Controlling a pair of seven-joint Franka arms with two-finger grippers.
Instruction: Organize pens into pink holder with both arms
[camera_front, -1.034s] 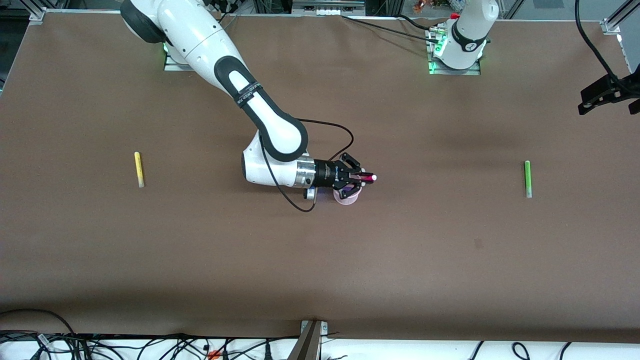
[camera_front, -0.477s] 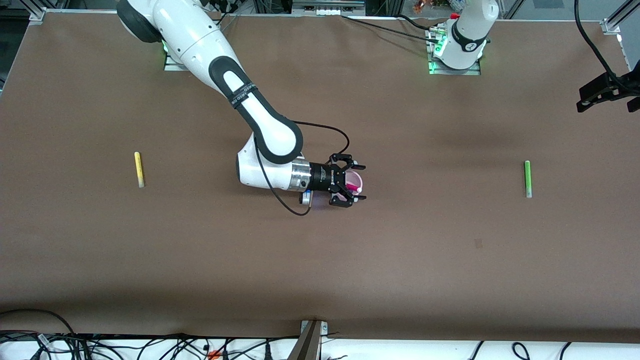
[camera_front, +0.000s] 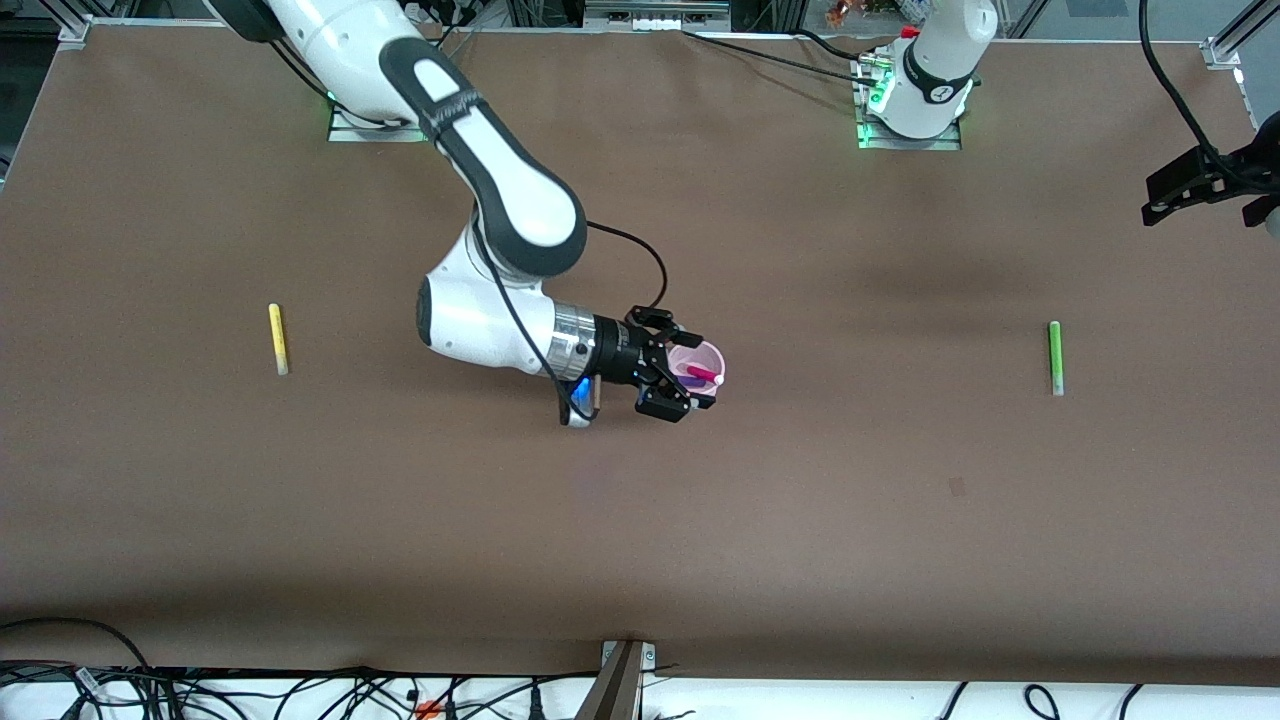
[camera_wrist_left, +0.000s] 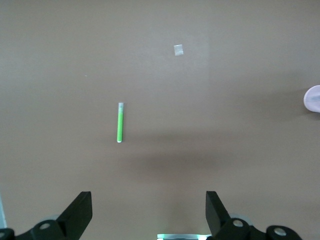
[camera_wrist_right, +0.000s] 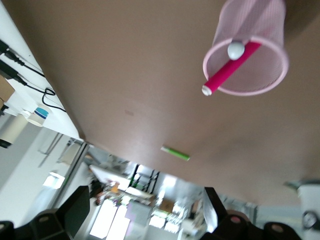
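The pink holder (camera_front: 712, 353) stands mid-table with the magenta pen (camera_front: 703, 375) leaning inside it and the dark purple pen (camera_front: 688, 381) beside that. In the right wrist view the holder (camera_wrist_right: 260, 30) and the magenta pen (camera_wrist_right: 227, 72) show clearly. My right gripper (camera_front: 699, 369) hangs open and empty just above the holder, on the side toward the right arm's end. The yellow pen (camera_front: 277, 338) lies toward the right arm's end. The green pen (camera_front: 1054, 357) lies toward the left arm's end. My left gripper (camera_front: 1165, 200) is open and empty, high over the table's end, with the green pen (camera_wrist_left: 120, 122) below it.
A small pale patch (camera_wrist_left: 178, 49) marks the brown table near the green pen. The holder's edge (camera_wrist_left: 313, 98) shows in the left wrist view. Cables run along the table edge nearest the front camera (camera_front: 620, 668).
My right gripper opened and let the magenta pen drop into the holder, then drew back toward the right arm's end. The left gripper shifted slightly.
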